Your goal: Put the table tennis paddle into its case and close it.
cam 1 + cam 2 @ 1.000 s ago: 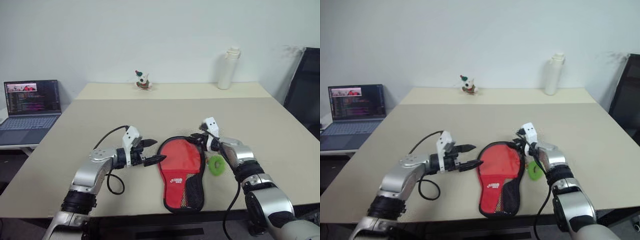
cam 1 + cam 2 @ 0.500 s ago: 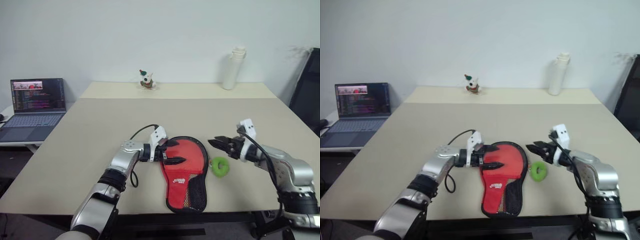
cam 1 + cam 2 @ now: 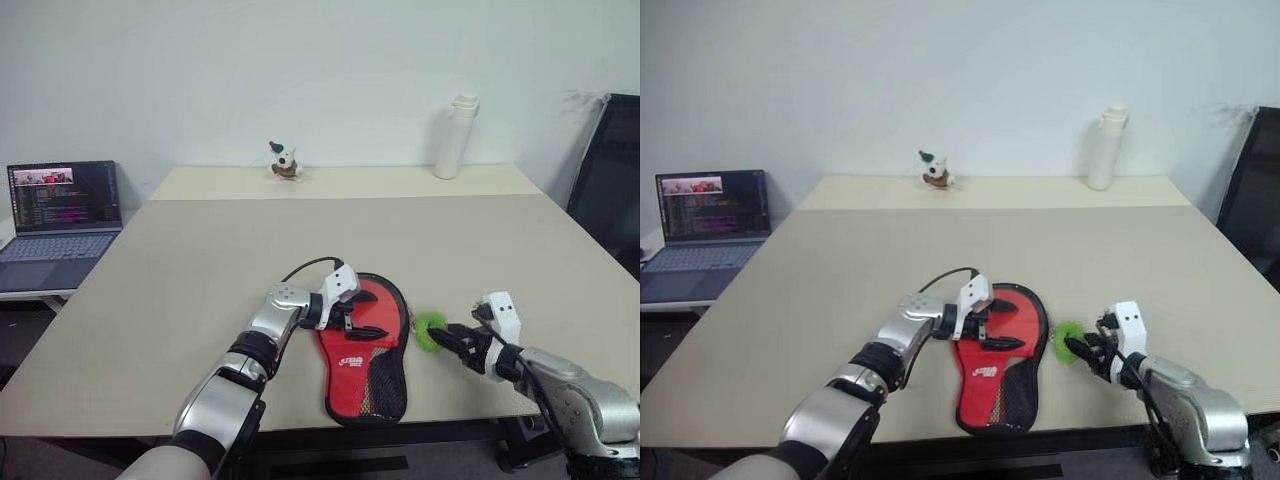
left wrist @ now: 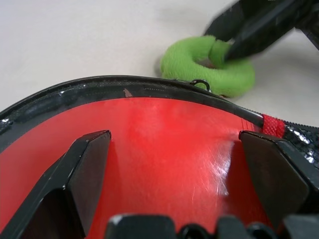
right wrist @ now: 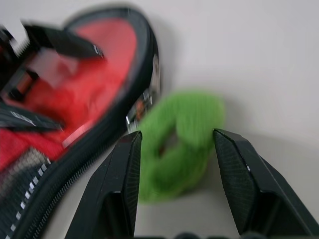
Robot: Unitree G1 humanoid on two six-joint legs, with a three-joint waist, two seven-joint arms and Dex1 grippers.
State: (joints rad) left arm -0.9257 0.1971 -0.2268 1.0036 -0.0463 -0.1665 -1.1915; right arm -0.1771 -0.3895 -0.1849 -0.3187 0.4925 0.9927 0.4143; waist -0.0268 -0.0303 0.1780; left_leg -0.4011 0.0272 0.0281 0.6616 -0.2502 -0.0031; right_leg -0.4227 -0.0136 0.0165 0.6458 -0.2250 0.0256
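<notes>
My left tool (image 3: 365, 322), spread wide, moved over flat red-and-black fabric case (image 3: 368, 375), frame centre; right tool (image 3: 452, 338), half spread, retreated to small green ring (image 3: 430, 330). Closing comes next.

The left gripper (image 3: 366, 320) is seen at frame centre, jaws spread wide, arm bent in from lower left. The right gripper (image 3: 448, 337) sits lower right — fingers parted, pointed toward frame left.

Glossy red case (image 4: 164, 149) fabric, fuzzy green ring (image 4: 209, 67), matt beige table (image 3: 300, 230).
</notes>
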